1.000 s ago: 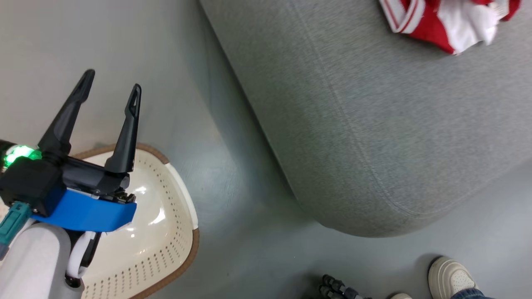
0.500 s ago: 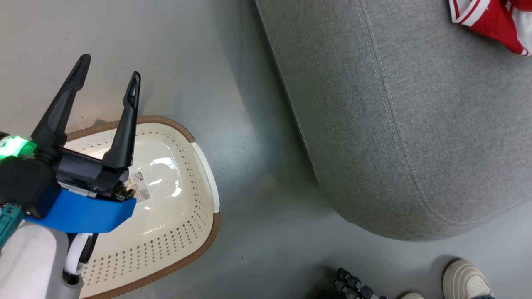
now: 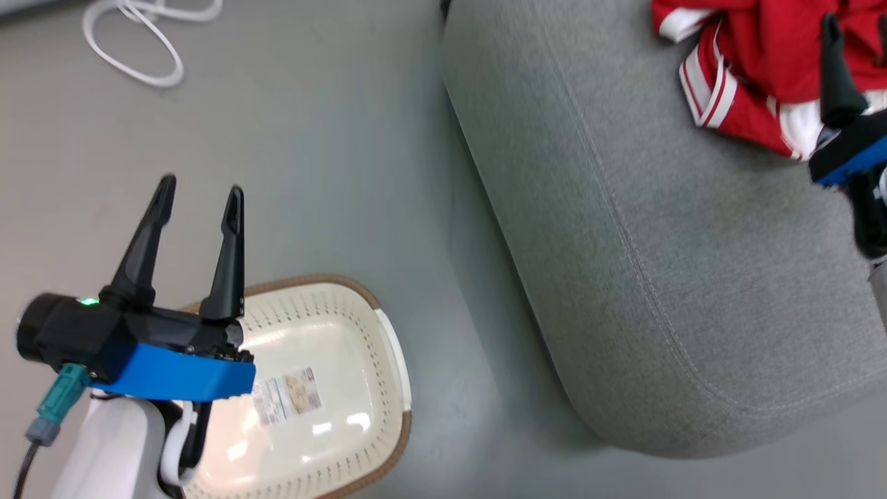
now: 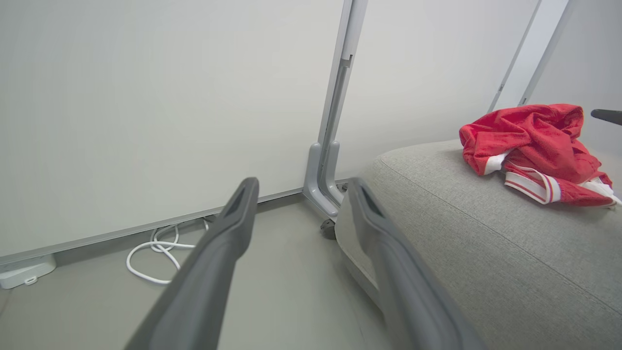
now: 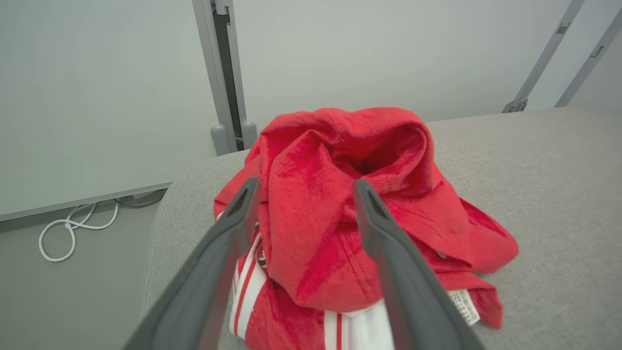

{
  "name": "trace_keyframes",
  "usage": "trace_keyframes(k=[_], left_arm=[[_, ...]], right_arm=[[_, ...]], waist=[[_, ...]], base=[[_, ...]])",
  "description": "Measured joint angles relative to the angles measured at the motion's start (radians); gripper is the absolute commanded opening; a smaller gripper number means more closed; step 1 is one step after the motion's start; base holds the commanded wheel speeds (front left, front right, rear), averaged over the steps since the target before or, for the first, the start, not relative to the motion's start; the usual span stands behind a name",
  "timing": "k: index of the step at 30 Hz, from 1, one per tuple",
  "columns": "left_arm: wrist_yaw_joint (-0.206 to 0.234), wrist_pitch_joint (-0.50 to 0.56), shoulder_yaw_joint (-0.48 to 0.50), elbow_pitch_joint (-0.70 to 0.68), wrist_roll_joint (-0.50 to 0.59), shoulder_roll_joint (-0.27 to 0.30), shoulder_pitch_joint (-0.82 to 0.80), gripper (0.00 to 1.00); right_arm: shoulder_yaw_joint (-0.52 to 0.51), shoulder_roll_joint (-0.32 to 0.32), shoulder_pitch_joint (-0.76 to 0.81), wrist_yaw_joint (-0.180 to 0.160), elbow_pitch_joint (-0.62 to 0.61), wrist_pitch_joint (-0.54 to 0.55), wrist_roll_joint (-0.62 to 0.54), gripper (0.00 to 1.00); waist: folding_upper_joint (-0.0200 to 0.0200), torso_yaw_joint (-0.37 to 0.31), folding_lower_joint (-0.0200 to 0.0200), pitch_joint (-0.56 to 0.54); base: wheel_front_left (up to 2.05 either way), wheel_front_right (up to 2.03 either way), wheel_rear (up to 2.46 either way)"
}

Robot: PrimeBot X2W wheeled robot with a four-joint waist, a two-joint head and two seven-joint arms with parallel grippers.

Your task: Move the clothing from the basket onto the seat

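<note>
Looking down from the head camera, you have the red clothing lying in a crumpled heap on top of the grey seat. It is set in from the seat's long stitched edge, the one that faces the basket. White stripe trim and a patch of white lining show along the heap's near side. Your right tool hangs over that heap with its two dark fingers spread apart and gripping nothing. In the right wrist view the red folds show between and behind the fingers, and whether the tips touch the fabric cannot be told. Your left tool is open too, fingers well apart, with its body above the basket's left part and its fingertips out over the grey floor. The basket stands on the floor well apart from the seat's rounded corner, its glossy cream bottom showing with the label sticker near the middle. A white cable loops on the floor by the wall, and a grey post rises just beyond the seat's far corner.
</note>
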Motion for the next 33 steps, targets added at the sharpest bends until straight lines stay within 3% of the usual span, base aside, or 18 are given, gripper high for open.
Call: trace_keyframes(k=[9,16,27,33], left_arm=[[0.017,-0.012,0.063,0.116,-0.029,-0.088,0.129,1.00],[0.011,-0.012,0.130,0.150,-0.021,-0.145,0.216,1.00],[-0.012,-0.012,0.190,0.223,-0.007,-0.203,0.281,1.00],[-0.023,-0.012,0.201,0.249,0.007,-0.217,0.302,1.00]], right_arm=[[0.115,-0.008,0.220,0.000,-0.187,-0.020,-0.025,1.00],[0.122,0.017,0.408,0.000,-0.356,-0.017,-0.053,1.00],[-0.059,0.138,0.711,0.000,-0.590,0.017,-0.165,1.00],[-0.100,0.218,0.839,0.000,-0.669,0.036,-0.246,1.00]], waist=[[0.0000,0.050,-0.0002,-0.233],[0.0001,0.099,-0.0002,-0.358],[0.0000,0.228,0.0000,-0.453],[0.0001,0.272,0.0001,-0.478]], base=[[0.00,0.00,0.00],[0.00,0.00,0.00],[0.00,0.00,0.00],[0.00,0.00,0.00]])
